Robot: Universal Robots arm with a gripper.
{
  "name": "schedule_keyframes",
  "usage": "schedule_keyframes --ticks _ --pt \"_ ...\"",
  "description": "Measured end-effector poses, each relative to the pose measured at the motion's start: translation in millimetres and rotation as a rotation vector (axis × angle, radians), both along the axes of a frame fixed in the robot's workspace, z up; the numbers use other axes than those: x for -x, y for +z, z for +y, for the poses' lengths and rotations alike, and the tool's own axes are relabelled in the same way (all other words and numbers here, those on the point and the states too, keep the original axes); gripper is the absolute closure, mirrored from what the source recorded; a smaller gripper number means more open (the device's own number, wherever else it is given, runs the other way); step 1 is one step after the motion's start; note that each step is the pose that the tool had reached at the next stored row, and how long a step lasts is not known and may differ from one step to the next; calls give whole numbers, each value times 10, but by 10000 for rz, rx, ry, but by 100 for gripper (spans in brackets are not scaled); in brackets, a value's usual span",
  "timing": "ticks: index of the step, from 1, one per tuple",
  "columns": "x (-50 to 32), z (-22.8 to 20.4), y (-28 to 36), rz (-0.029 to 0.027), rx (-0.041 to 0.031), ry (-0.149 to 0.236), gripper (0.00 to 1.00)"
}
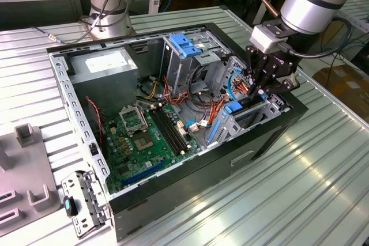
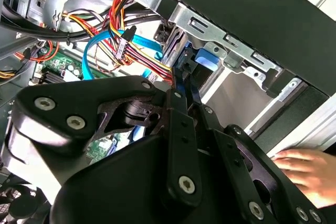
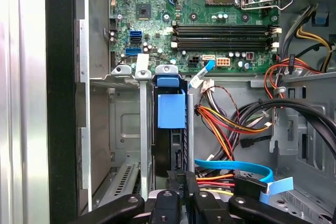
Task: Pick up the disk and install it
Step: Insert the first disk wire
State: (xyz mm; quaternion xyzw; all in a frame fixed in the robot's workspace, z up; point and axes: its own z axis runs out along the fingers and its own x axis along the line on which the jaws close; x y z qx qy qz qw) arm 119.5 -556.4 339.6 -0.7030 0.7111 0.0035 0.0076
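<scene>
- Above the open computer case [image 1: 173,200], at the exterior view's right, the arm is seen reaching down from the upper corner; the gripper [image 1: 258,92] hangs nearly vertical over the grey drive bay [image 1: 245,120] at the case's near wall.
- The fingers [image 2: 181,85] are drawn close together on the upper edge of the disk [image 3: 170,129]; the disk is pinched edge-on between them.
- The disk is stood on edge inside the drive bay, between the bay's metal walls; its blue plastic tab [image 3: 171,109] is turned toward the first wrist camera, and its long axis runs level along the bay, from the gripper toward the motherboard.
- The green motherboard [image 3: 210,19] is shown beyond the bay in the first wrist view, with orange, red and yellow cables [image 3: 231,124] beside the disk.
- A person's hand [image 2: 310,171] resting on the table outside the case is given by the second wrist view alone; the blue part of the disk [image 2: 202,61] is seen there just past the fingertips.
- The tall grey cage with its light-blue latch [image 1: 185,44] is shown in the exterior view, well apart from the gripper.
</scene>
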Motion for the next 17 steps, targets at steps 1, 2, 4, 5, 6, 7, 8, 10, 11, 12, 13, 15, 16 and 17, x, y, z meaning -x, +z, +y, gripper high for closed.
schedule_keyframes --ticks 1,2,4,5,6,7,8,10,11,12,13,15,16,17 --pt "0 0 0 0 0 0 83" --pt "0 0 0 0 -1 0 83" --pt "0 0 17 0 -4 -1 82" --pt "0 0 61 -1 -1 0 76" --pt "0 0 101 0 -1 -1 76" --pt "0 0 127 -1 0 -1 76" --pt "0 0 127 0 -3 -1 76" --pt "0 0 129 -1 -3 0 76" --pt "0 0 131 0 -1 0 77" --pt "0 0 131 -1 -2 -1 84" --pt "0 0 132 0 -1 0 89" --pt "0 0 133 0 -2 0 89" --pt "0 0 133 0 -2 0 89" --pt "0 0 135 0 -1 0 89"
